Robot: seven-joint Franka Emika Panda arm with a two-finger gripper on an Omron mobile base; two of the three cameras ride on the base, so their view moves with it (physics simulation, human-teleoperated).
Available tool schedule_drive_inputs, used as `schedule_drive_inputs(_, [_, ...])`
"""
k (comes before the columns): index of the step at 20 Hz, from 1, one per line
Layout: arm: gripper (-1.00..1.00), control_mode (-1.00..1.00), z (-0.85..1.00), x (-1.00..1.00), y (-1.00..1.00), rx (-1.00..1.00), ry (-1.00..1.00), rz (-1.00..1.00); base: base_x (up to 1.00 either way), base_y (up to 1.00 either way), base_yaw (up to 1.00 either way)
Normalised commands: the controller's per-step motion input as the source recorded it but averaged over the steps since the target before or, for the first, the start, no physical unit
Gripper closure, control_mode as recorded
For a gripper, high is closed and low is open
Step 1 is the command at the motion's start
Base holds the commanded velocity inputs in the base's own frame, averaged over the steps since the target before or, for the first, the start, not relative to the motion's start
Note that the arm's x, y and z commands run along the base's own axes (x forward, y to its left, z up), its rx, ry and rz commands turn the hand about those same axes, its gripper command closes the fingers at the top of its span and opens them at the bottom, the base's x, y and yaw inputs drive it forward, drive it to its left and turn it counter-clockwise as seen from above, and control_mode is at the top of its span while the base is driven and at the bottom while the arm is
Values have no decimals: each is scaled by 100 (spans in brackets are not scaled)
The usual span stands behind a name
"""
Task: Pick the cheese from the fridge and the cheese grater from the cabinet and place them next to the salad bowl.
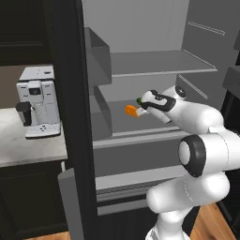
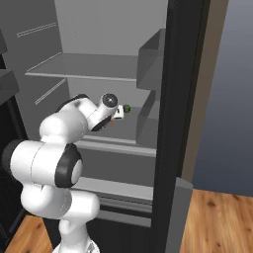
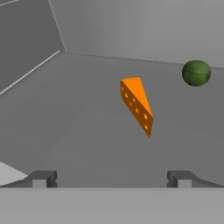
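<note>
The cheese (image 3: 137, 105) is bright orange, its side face dotted with small paler holes. The round item (image 3: 196, 72) near it is dark mottled green. The fridge (image 1: 140, 70) has a plain grey interior and a near-black door. The coffee machine (image 1: 38, 101) is white with black parts, on a pale marble-like counter (image 1: 23, 145). The floor (image 2: 217, 217) is warm brown wood.

White Franka arm: folded at the elbow, forearm extended forward and roughly level; wrist turned toward the far side; gripper (image 3: 112, 178) carried at the forearm's end, jaws spread wide, nothing held between them; dark fingertips (image 3: 43, 178) seen well apart in the hand view.
</note>
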Motion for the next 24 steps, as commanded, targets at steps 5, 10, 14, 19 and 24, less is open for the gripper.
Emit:
schedule_drive_inputs(5, [-100, -100, -15, 29, 8, 0, 0, 0, 0, 0, 0])
schedule_drive_inputs(10, [-100, -100, -17, 24, 13, 0, 1, 0, 0, 0, 0])
schedule_drive_inputs(14, [-100, -100, -18, 21, 7, 0, 4, 0, 0, 0, 0])
schedule_drive_inputs(19, [-100, -100, -8, 28, 1, 0, 0, 0, 0, 0, 0])
schedule_drive_inputs(24, [-100, -100, 0, 24, 1, -1, 0, 0, 0, 0, 0])
